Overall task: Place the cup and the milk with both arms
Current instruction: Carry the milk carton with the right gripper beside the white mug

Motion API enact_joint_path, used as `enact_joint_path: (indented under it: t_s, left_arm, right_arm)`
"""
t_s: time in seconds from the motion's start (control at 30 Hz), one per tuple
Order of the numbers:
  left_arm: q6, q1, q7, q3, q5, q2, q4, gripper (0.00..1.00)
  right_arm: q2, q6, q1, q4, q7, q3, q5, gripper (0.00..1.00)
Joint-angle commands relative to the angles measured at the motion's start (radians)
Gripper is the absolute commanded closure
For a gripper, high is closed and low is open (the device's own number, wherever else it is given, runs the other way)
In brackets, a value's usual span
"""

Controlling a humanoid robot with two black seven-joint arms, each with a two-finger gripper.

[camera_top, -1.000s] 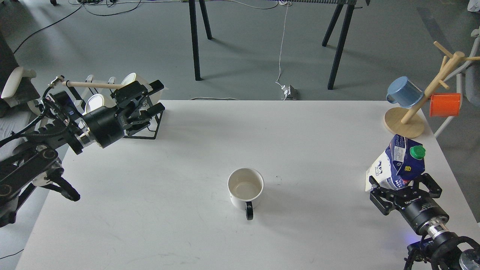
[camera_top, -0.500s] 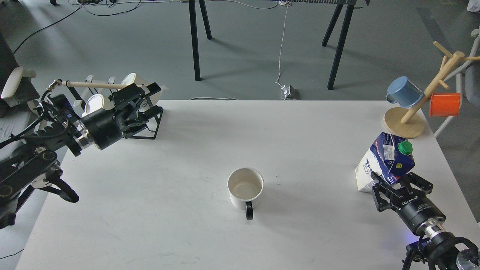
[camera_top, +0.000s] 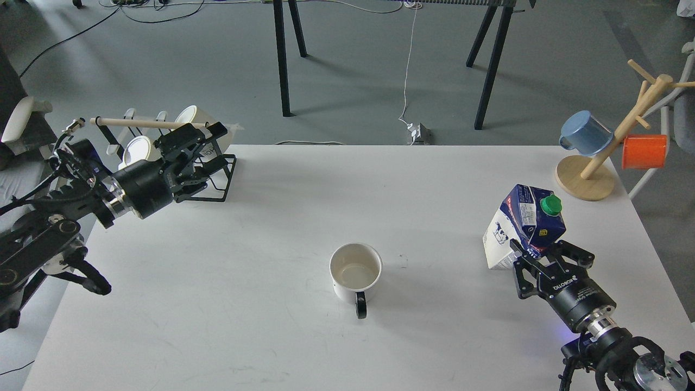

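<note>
Holding the milk carton (camera_top: 524, 231) from its near side, the right tool (camera_top: 545, 258) is clamped on the lower part of the box at the right of the frame, with the carton leaning and its green cap (camera_top: 551, 204) uppermost. Whether the carton's base touches the table (camera_top: 271, 336) or hangs just above it cannot be told. The white cup (camera_top: 355, 273) stands upright near the middle of the table, empty-looking, its dark handle (camera_top: 360, 310) turned toward the lower edge of the frame, well apart from both arms. The left tool (camera_top: 203, 155) sits at the upper left, beside the black wire rack (camera_top: 214, 182) holding white cups; its fingers look spread apart and grip nothing.

Risks, as I judge them: the grip sits low on a tall, tilted carton, so a quick swing could make it pivot in the fingers or slip free, and setting it down on an edge rather than flat could tip it over. Bringing it too close to the cup could knock the cup aside. On the other side, the left tool is close to the rack and the wooden rod (camera_top: 141, 123), so a careless pull could snag them.

Readable writing: "ROBOTIQ" on the right tool's body. The carton shows a small cow picture on its white face; its blue panel carries print too small to read
</note>
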Motion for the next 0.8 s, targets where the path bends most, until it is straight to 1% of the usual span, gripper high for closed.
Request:
enact_joint_path:
  t_s: [0.0,0.17,0.3,0.6,0.77]
  left_arm:
    - [0.0,0.0,0.0,0.0,0.0,0.001,0.0,0.06]
    - [0.0,0.0,0.0,0.0,0.0,0.001,0.002,0.06]
    - [0.0,0.0,0.0,0.0,0.0,0.002,0.002,0.06]
    - [0.0,-0.002,0.0,0.009,0.0,0.001,0.014,0.06]
    - [0.0,-0.002,0.0,0.014,0.0,0.001,0.014,0.06]
  right_arm:
    - [0.062,0.0,0.005,0.04,0.0,-0.003,-0.077,0.66]
    - [0.131,0.0,0.001,0.055,-0.002,-0.014,-0.161,0.66]
    - [0.177,0.0,0.004,0.054,0.0,-0.075,-0.19,0.65]
    - [0.211,0.0,-0.01,0.043,0.0,-0.092,-0.233,0.65]
    - [0.211,0.0,-0.013,0.038,0.0,-0.11,-0.239,0.6]
